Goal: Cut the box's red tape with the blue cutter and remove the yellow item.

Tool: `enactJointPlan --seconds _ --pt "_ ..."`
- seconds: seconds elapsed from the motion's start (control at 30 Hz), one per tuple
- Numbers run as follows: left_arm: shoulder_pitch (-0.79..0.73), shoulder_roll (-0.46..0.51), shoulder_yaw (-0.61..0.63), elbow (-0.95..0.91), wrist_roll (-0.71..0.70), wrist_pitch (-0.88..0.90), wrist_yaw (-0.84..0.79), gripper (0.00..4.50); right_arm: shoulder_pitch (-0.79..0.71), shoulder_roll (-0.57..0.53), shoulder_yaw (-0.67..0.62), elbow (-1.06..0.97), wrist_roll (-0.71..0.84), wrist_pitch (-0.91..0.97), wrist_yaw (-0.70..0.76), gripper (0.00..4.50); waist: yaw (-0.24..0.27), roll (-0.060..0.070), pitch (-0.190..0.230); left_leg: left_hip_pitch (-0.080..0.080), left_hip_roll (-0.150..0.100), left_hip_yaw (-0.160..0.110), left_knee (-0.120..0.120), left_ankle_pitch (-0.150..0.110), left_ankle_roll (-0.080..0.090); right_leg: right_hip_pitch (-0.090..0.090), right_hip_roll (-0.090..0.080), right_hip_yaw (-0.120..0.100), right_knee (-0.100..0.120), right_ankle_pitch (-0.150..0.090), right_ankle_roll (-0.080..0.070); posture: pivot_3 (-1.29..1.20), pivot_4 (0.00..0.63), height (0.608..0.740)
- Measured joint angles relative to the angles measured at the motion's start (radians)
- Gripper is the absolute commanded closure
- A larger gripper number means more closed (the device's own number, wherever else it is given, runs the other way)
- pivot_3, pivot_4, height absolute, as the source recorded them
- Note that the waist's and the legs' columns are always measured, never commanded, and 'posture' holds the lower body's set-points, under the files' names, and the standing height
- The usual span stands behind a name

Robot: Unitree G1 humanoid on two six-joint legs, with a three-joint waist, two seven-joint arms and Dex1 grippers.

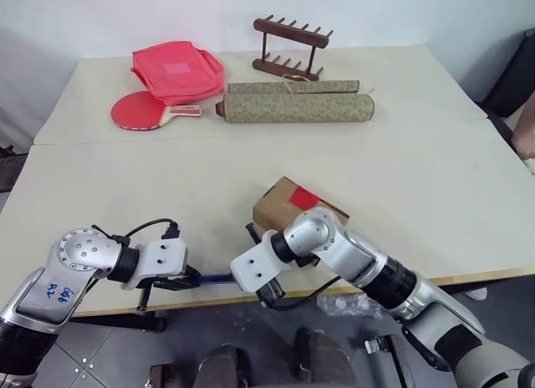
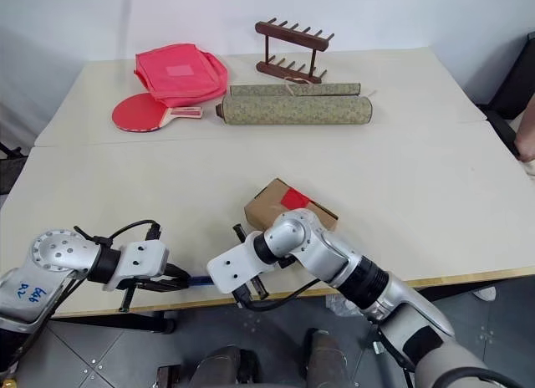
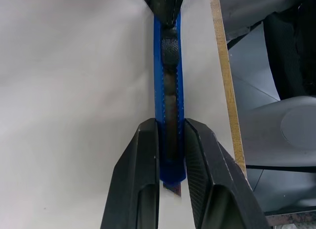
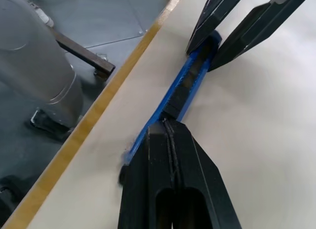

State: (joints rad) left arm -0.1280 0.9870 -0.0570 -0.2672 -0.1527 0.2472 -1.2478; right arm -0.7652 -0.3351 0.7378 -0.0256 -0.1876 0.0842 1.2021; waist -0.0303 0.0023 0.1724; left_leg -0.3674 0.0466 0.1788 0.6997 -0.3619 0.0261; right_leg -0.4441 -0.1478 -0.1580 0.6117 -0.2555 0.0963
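red pouch (image 1: 177,70), paddle (image 1: 142,111), scroll (image 1: 294,107), rack (image 1: 290,47)

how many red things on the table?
3. Pouch at the far left, paddle just in front of it, and tape on the box near the front edge. More may be hidden.

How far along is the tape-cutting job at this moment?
Early. Done: the left gripper is shut on the blue cutter. In hand: the right gripper, shut, meets the cutter's other end near the table edge. Left: the red tape looks uncut on the closed box, so the yellow item is not out yet.
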Motion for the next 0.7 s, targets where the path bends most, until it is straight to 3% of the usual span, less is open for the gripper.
enactJointPlan --seconds 0.4,0.6,0.7 --pt "-0.001 0.0 0.0 0.002 0.001 0.001 0.003 4.1 -0.014 0.088 0.0 0.077 -0.024 -0.017 -0.018 4.46 0.0 0.0 0.0 0.001 0.001 0.0 0.0 0.001 -0.001 0.0 0.0 0.0 0.002 -0.001 -0.001 0.0 0.15 0.74" --pt "-0.002 -0.043 0.011 0.027 -0.013 -0.025 0.031 4.1 -0.014 0.068 -0.161 -0.081 0.143 0.23 0.024 4.46 0.005 0.0 0.0 -0.001 0.001 -0.002 0.001 0.001 -0.001 -0.001 0.0 -0.001 0.002 -0.001 -0.001 0.0 0.15 0.74" --pt "0.004 -0.071 0.036 0.066 -0.032 -0.06 0.053 4.1 -0.018 -0.017 -0.234 -0.206 0.23 0.434 0.06 4.46 0.004 -0.001 0.0 -0.002 0.001 -0.003 0.002 0.001 -0.001 -0.001 0.0 -0.001 0.002 -0.001 -0.002 0.0 0.15 0.74"
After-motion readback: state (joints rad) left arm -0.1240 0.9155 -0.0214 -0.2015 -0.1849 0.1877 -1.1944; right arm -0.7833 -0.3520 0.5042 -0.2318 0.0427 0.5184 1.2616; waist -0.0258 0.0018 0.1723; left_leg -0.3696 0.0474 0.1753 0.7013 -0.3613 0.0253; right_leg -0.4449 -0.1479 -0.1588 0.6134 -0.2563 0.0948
